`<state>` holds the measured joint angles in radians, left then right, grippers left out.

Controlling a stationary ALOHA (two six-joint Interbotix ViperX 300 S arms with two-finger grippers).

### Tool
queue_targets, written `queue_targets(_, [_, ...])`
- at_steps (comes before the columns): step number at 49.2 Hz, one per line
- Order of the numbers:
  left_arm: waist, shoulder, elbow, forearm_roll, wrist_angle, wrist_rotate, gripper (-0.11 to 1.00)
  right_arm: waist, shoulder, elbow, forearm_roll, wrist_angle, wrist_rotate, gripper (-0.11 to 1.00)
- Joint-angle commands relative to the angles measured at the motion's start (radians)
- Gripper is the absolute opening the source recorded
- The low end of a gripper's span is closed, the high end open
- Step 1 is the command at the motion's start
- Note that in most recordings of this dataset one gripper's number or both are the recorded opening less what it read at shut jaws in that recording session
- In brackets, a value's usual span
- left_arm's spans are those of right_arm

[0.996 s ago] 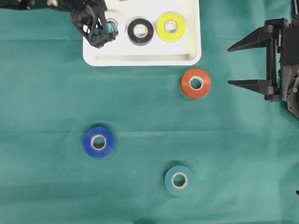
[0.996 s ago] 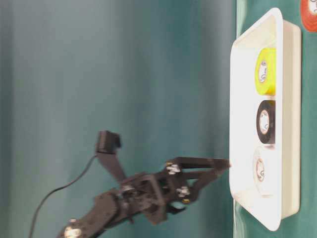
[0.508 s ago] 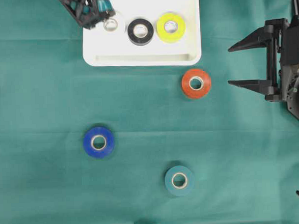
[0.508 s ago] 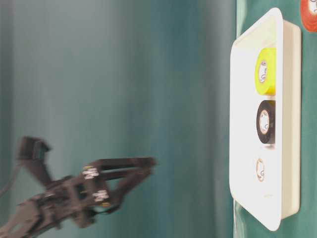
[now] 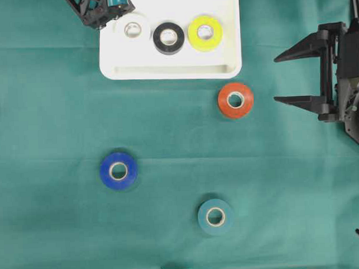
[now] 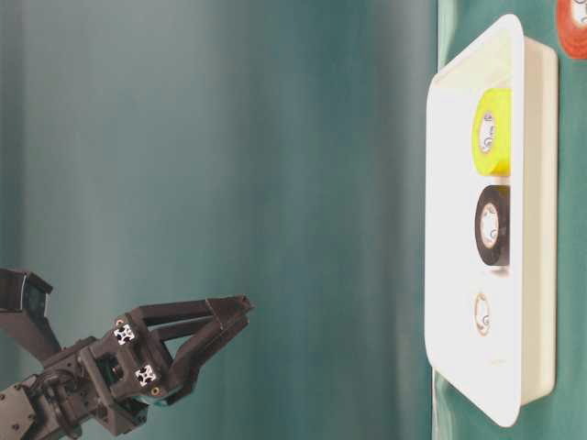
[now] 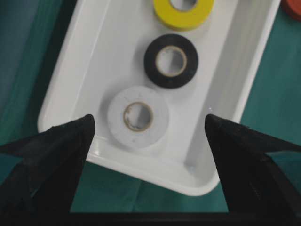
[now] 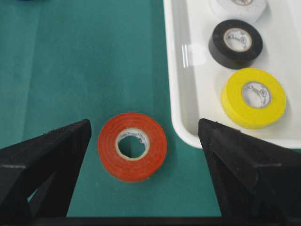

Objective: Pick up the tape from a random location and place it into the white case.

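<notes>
Your left gripper (image 7: 146, 127) wide and empty above the white case (image 5: 171, 71), with white tape (image 5: 132, 29), black tape (image 5: 168, 37), yellow tape (image 5: 205, 32) inside.

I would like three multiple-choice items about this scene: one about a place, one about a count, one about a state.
1. Where does the white tape roll lie?
A. on the green cloth
B. in the white case, beside the black roll
C. on top of the yellow roll

2. How many rolls lie on the cloth outside the case?
A. two
B. three
C. four

3. How do the jaws of the left gripper stand?
A. shut on the white roll
B. shut, empty
C. open, holding nothing

Answers: 1 B, it lies in a row with the black and yellow rolls; 2 B, the red, blue and teal rolls; 3 C, the wrist view shows them spread apart.
</notes>
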<state>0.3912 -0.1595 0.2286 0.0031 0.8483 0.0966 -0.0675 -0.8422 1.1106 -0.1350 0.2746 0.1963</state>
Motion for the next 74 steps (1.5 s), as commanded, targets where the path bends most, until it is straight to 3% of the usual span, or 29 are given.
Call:
queue_targets(1, [-0.021,-0.025,-0.011,0.000,-0.003,0.002,1.00,0.000,0.003,-0.023,-0.002,-0.003,0.002,0.90])
queue_targets(12, [-0.081,-0.031,0.003,0.000,-0.003,-0.003,1.00,-0.002,0.003,-0.025,-0.002,-0.005,0.002,0.90])
queue_targets(32, [-0.264,-0.049,0.035,-0.002,-0.031,-0.006,1.00,0.000,0.003,-0.029,-0.002,-0.005,0.003,0.90])
queue_targets(60, [-0.270,-0.091,0.074,-0.002,-0.052,-0.005,1.00,0.000,0.002,-0.032,-0.002,-0.005,0.003,0.90])
queue_targets(74, [-0.270,-0.252,0.264,-0.005,-0.285,-0.005,1.00,0.000,-0.018,-0.034,-0.002,-0.005,-0.002,0.90])
